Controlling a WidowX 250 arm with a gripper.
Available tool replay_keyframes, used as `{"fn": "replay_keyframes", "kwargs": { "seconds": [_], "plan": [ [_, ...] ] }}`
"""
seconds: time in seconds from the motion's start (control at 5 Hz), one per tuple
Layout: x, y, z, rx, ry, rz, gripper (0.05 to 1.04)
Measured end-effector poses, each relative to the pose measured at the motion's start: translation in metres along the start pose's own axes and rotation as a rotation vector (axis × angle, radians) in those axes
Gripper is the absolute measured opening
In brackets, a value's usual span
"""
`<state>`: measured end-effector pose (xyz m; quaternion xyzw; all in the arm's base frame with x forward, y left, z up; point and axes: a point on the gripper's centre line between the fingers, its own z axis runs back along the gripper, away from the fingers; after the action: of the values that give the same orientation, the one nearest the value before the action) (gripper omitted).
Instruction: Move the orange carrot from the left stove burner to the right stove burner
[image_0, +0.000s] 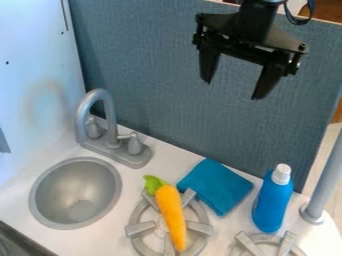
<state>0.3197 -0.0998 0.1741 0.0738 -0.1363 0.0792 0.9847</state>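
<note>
The black gripper (230, 90) hangs open at the upper right, high above the counter and in front of the blue-grey back panel, with nothing between its fingers. Well below it, a folded blue cloth (215, 186) lies on the counter. An orange carrot with a green top (171, 212) rests across the left burner (140, 229), its top end close to the cloth. To the right of the cloth stands a blue bottle with a white cap (272, 201).
A round grey sink (75, 194) is at the left, with a grey faucet (110, 120) behind it. Part of a second burner (268, 246) shows at the bottom right. A grey post (325, 182) rises at the right edge. The back panel (153, 90) stands behind the counter.
</note>
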Motion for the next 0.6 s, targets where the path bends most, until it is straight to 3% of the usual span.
{"fn": "replay_keyframes", "kwargs": {
  "seconds": [0.2,0.4,0.6],
  "plan": [
    [-0.005,-0.002,-0.012,0.011,0.032,-0.009,1.004],
    [-0.015,0.019,-0.061,0.001,0.114,0.065,1.004],
    [-0.022,0.026,-0.092,-0.018,0.118,0.19,1.004]
  ]
}}
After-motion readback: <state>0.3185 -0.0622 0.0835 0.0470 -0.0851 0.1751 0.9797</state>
